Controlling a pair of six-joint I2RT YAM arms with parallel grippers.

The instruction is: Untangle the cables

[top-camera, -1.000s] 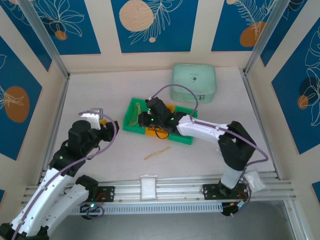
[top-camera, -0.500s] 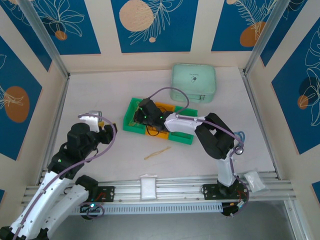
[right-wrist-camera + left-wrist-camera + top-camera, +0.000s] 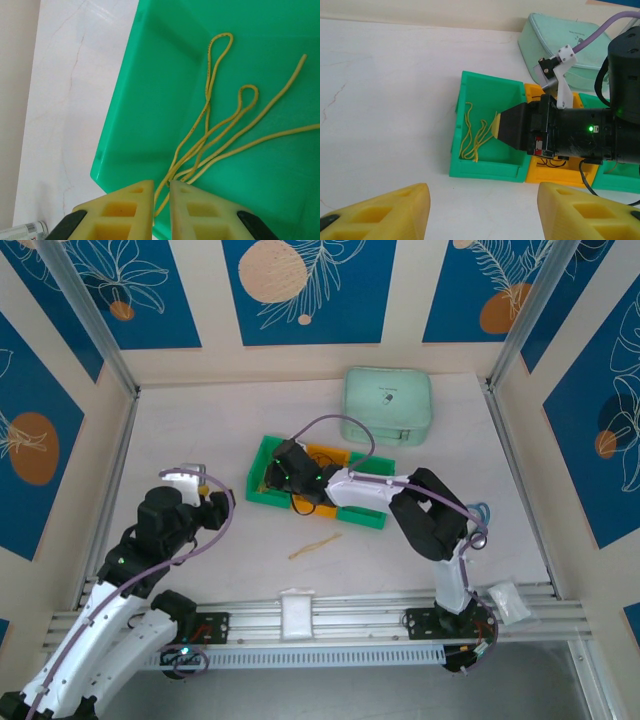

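Several thin yellow cables (image 3: 215, 135) lie looped in the green bin (image 3: 150, 75); the left wrist view shows them too (image 3: 470, 137). My right gripper (image 3: 161, 185) hangs low over that bin (image 3: 262, 448), its jaws a narrow gap apart, with yellow strands running loosely through the gap. Black cables (image 3: 555, 162) sit in the orange bin (image 3: 560, 175) under the right wrist. One pale orange cable (image 3: 315, 545) lies loose on the table. My left gripper (image 3: 482, 190) hovers open and empty over bare table, near side of the bins; from above it is at the left (image 3: 200, 480).
A mint-green zip case (image 3: 388, 405) stands behind the bins at the back. Another green bin (image 3: 365, 515) adjoins the orange one on the right. The right forearm (image 3: 370, 490) stretches across the bins. Side rails and walls bound the table.
My right gripper moved lower over the green bin, and its jaws parted slightly around the yellow cables. The right elbow folded in. The left arm barely moved.
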